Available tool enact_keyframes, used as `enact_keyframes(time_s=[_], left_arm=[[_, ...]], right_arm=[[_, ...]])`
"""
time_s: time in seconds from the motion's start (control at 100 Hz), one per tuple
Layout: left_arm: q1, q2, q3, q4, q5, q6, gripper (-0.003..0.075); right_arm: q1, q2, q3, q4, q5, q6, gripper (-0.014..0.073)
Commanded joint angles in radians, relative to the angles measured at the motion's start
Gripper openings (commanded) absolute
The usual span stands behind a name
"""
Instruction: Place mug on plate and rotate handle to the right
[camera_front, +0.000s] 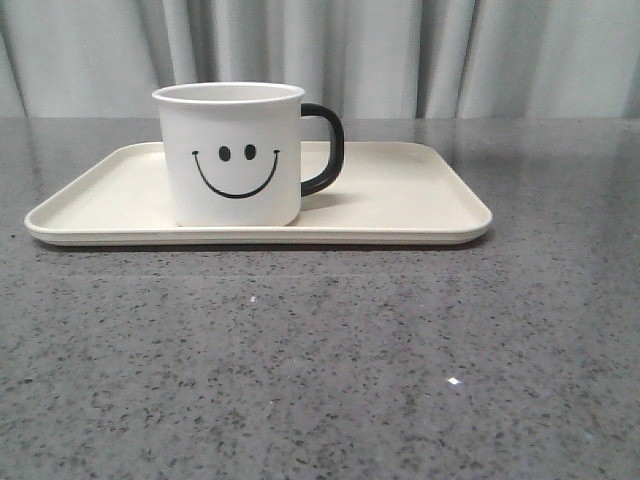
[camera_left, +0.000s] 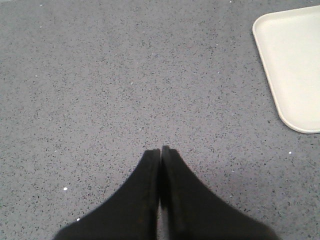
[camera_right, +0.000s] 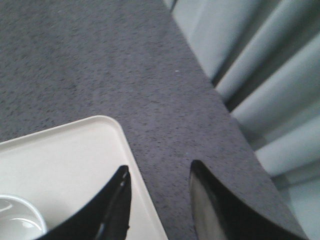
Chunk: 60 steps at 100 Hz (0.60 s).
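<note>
On my front view the mug (camera_front: 232, 155) stands upright on the plate (camera_front: 400, 200), left of the plate's middle and a little left of the frame's centre. Its smiley face looks straight at the camera, and the handle (camera_front: 328, 148) sticks out toward the right side of the frame. The plate lies flat on the grey speckled table (camera_front: 320, 360), its long side running across the picture, with a pale curtain (camera_front: 400, 50) hanging behind.

I see neither arm in the front view. In the left wrist view, the left gripper (camera_left: 161, 150) hangs over bare table with its black fingers (camera_left: 145, 190) pressed together, nothing between them; two rounded corners of the plate show at the upper right of that frame.

In the right wrist view, the right gripper (camera_right: 160, 172) has its fingers (camera_right: 210, 200) spread apart and empty. One finger sits over the plate's edge, the other over the table beside it. The mug's white rim (camera_right: 20, 220) peeks in at the lower left corner, apart from the fingers. The curtain fills the right side of that frame.
</note>
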Motion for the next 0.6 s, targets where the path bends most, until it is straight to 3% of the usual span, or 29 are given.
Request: enact_keyframes(time_s=[0.0, 0.4, 0.59], left_arm=[[-0.007, 0.002, -0.022, 0.023, -0.039, -0.01, -0.002], [-0.007, 0.002, -0.022, 0.023, -0.08, -0.01, -0.002], [-0.007, 0.002, -0.022, 0.023, -0.098, -0.01, -0.002]], right_arm=[[-0.062, -0.108, -0.036, 0.037, -0.062, 0.051, 0.0303], [-0.376, -0.373, -0.024, 0.163, -0.029, 0.134, 0.0297], [-0.477, -0.526, 0.076, 0.22, -0.043, 0.139, 0.0297]])
